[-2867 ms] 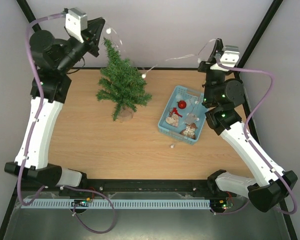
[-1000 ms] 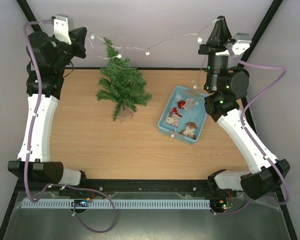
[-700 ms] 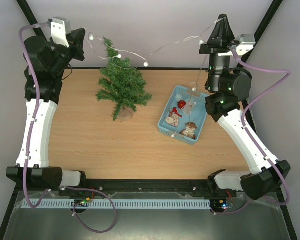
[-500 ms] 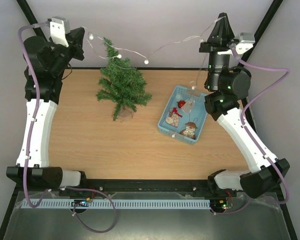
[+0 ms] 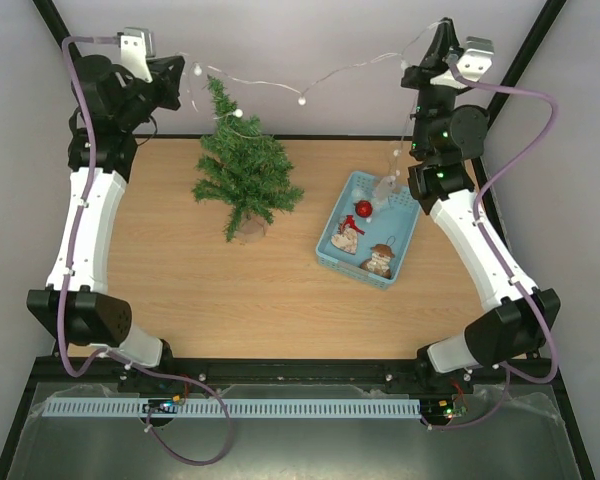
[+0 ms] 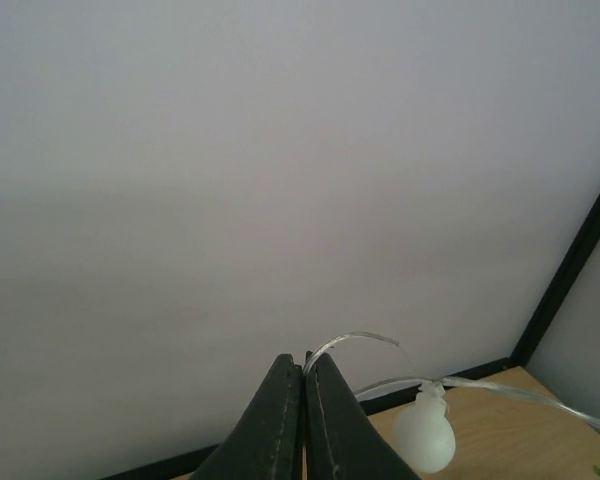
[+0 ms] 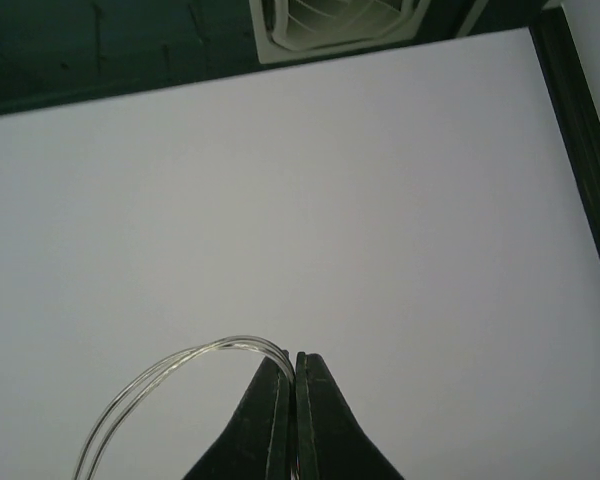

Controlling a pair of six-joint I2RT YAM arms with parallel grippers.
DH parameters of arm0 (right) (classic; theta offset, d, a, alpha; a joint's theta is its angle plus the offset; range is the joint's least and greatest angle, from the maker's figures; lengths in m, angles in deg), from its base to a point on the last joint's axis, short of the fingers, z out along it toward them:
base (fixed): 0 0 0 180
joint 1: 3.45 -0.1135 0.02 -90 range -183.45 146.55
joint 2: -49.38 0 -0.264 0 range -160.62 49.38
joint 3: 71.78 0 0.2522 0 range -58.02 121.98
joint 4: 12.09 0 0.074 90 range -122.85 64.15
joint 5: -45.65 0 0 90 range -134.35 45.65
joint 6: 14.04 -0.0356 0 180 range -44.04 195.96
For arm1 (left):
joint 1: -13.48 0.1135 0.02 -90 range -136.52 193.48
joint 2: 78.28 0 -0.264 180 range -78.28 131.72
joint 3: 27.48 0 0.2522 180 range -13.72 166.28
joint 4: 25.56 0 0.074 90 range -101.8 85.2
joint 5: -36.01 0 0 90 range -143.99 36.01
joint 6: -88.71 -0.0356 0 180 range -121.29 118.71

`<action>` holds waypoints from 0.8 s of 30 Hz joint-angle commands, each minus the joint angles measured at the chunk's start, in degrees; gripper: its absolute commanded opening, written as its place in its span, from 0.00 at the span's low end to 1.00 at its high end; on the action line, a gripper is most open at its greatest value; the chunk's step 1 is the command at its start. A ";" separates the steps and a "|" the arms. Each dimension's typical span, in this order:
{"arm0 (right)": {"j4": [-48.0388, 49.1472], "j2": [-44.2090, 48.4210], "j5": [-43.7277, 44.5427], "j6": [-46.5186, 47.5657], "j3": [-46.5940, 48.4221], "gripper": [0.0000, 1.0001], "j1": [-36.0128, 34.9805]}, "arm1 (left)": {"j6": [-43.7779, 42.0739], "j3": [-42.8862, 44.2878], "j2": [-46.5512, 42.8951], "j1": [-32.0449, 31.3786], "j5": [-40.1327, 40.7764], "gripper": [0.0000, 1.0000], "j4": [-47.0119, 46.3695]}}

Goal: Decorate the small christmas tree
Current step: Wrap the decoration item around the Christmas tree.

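The small christmas tree (image 5: 245, 178) stands on the table at the back left. A thin clear light string (image 5: 270, 87) with white bulbs (image 5: 302, 100) spans above its top between both grippers. My left gripper (image 5: 180, 70) is raised left of the tree top and shut on one end of the string (image 6: 350, 340), with a bulb (image 6: 424, 432) hanging just beside it. My right gripper (image 5: 440, 35) is raised at the back right, shut on the string (image 7: 180, 362). One bulb (image 5: 238, 113) rests against the upper branches.
A light blue basket (image 5: 332, 228) sits right of the tree, holding a red ball (image 5: 363, 209) and wooden ornaments (image 5: 380, 260). A loose tail of the string (image 5: 395, 170) hangs from the right gripper down to the basket. Black frame posts stand at the back corners.
The right gripper has moved farther toward the back with the string since the earliest frame. The left gripper shifted left away from the tree top; the right wrist turned, and the string's middle bulb sits higher.
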 commanded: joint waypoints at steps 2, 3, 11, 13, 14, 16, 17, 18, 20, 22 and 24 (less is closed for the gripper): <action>-4.84 1.19 -0.23 -0.32 0.04 0.02 1.66 | 4.04 -1.11 -0.39 0.40 -7.80 0.03 1.28; -5.69 2.11 -0.84 -0.39 -1.49 0.02 1.79 | 4.02 -1.91 -0.71 0.40 -8.32 0.05 2.77; -12.30 7.37 -3.85 -0.07 -7.83 0.02 1.94 | 7.06 -8.23 -3.58 0.40 -12.98 0.18 4.72; -13.26 7.91 -4.28 0.16 -7.90 0.02 1.95 | 7.22 -8.15 -3.63 0.40 -13.27 0.19 5.98; -13.86 8.19 -4.58 0.28 -7.81 0.02 1.93 | 7.24 -8.33 -4.17 0.40 -13.12 0.20 6.12; -15.62 8.71 -5.84 0.40 -7.61 0.02 1.98 | 7.33 -8.86 -5.30 0.42 -11.91 0.25 6.45; -16.47 9.06 -6.68 0.41 -7.56 0.02 2.03 | 7.29 -9.20 -6.01 0.40 -10.88 0.28 6.65; -17.36 9.46 -7.68 0.12 -7.59 0.02 1.96 | 7.25 -9.57 -6.76 0.40 -9.69 0.29 6.71; -19.27 10.11 -9.92 -0.32 -7.47 0.02 1.95 | 7.15 -10.91 -8.51 0.40 -7.31 0.29 6.40; -21.30 10.94 -12.61 -1.02 -7.42 0.02 2.02 | 7.19 -13.00 -10.72 0.40 -4.13 0.29 5.44; -23.66 11.90 -16.12 -1.82 -7.01 0.02 1.94 | 7.66 -16.14 -13.29 0.40 0.36 0.36 4.32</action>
